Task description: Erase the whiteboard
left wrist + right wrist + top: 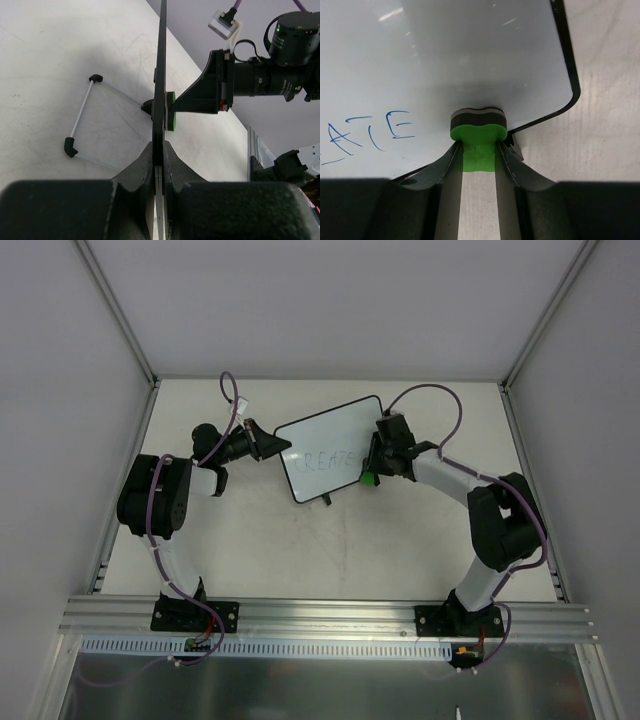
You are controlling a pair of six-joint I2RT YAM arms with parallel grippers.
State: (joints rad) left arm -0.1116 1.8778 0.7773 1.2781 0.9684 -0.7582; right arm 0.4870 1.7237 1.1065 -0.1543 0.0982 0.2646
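Observation:
The whiteboard [325, 445] has a thin black frame and stands tilted at the table's centre, with blue handwriting reading "CREATE" on its face. My left gripper [268, 443] is shut on the board's left edge [161, 75], seen edge-on in the left wrist view. My right gripper [372, 468] is shut on a green eraser [479, 131] with a dark felt pad. The pad presses against the board's face [445, 60] near its lower right corner. The letters "ATE" [372, 131] show to the eraser's left. The eraser also shows in the left wrist view [171, 111].
A thin clear rod with black end caps [81, 115] lies on the table behind the board. Grey enclosure walls [60, 390] ring the table. An aluminium rail [320, 615] carries both arm bases at the near edge.

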